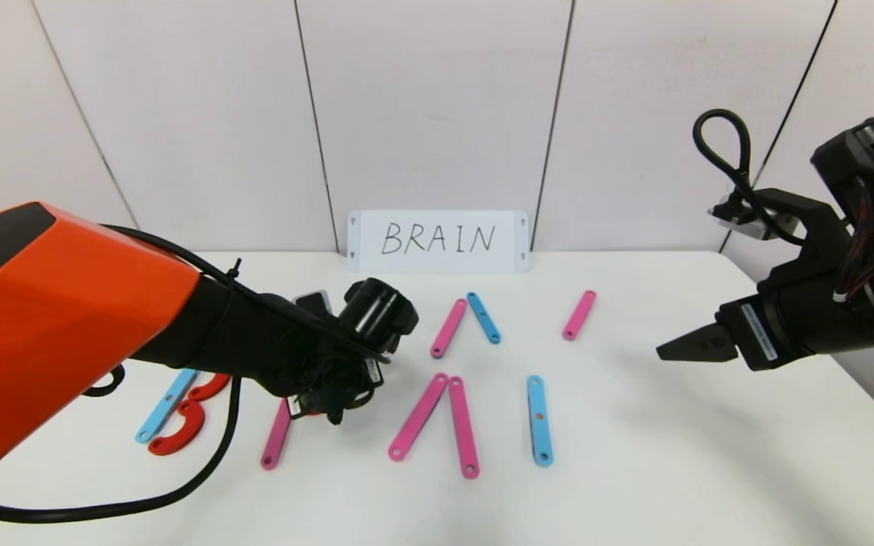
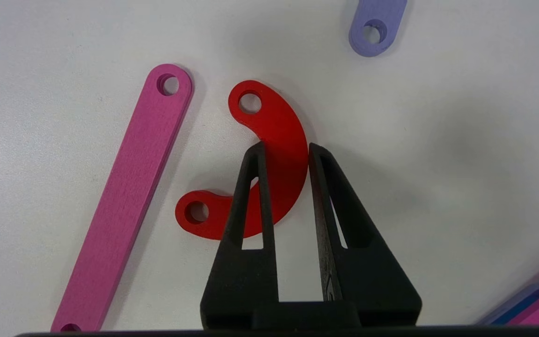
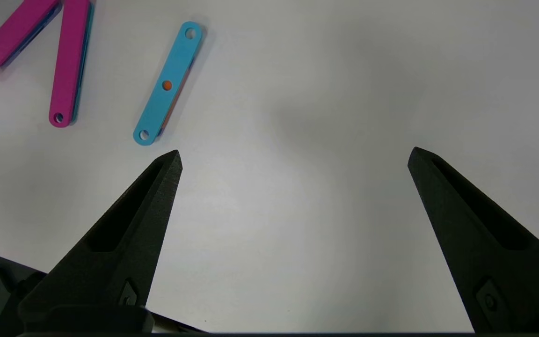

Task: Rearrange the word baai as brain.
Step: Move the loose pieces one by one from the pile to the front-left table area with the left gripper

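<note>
While the head view looked down on the white surface [image 1: 634, 455], the left claw [image 1: 323, 406] sat low among the word's near-left pieces, beside a pink strip [image 1: 276, 435], and its own wrist hid what it gripped. Farther left lay a blue strip [image 1: 166, 406] and red curves [image 1: 179, 432], partly covered by the orange arm. Pink and blue strips [image 1: 464, 427] spread across the middle, below the white card [image 1: 438, 240] reading BRAIN against pale wall panels. The right claw [image 1: 691, 347] hung over the surface's right side, well apart from the letters.

From the left wrist view, the left claw [image 2: 284, 154] was pinching a red curve [image 2: 269, 140] across its width, a long pink strip [image 2: 129, 196] just beside it; a purple piece [image 2: 376, 28] was cut off at the frame edge.

From the right wrist view, the right claw [image 3: 293, 157] stood spread wide over bare surface, with a blue strip [image 3: 169, 84] near one finger and pink strips [image 3: 66, 61] beyond, partly cut off.
</note>
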